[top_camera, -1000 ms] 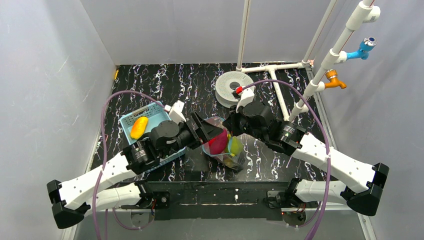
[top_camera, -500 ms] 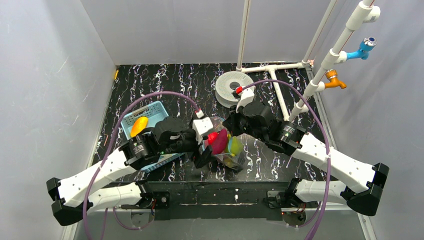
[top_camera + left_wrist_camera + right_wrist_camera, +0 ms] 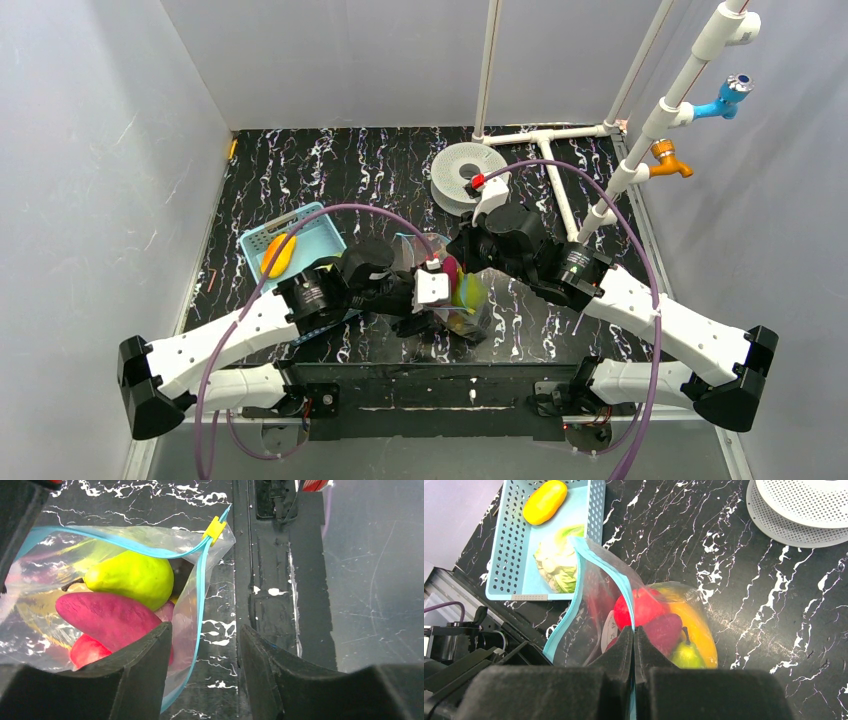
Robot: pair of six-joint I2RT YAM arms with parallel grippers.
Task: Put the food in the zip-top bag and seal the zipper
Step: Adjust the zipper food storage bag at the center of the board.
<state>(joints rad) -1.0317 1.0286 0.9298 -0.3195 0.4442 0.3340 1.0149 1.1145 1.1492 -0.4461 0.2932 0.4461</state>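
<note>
Right claw point(image 3: 634, 631) pinches the zipper point(image 3: 621, 582); left claw point(image 3: 205, 632), spread, hides part of the zip-top bag point(image 3: 45, 547).

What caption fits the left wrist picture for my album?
Two black fingers straddle the bag's blue zipper, pear and red fruit inside.

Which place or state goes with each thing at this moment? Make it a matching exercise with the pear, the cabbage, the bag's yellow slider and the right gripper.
Things:
1. green pear
2. pale-green cabbage
3. yellow slider
4. right gripper

Places or states:
A. shut on the zipper
B. inside the zip-top bag
C. in the blue basket
D. at the corner of the bag's mouth

Pairs: 1-B, 2-C, 3-D, 4-A.
</note>
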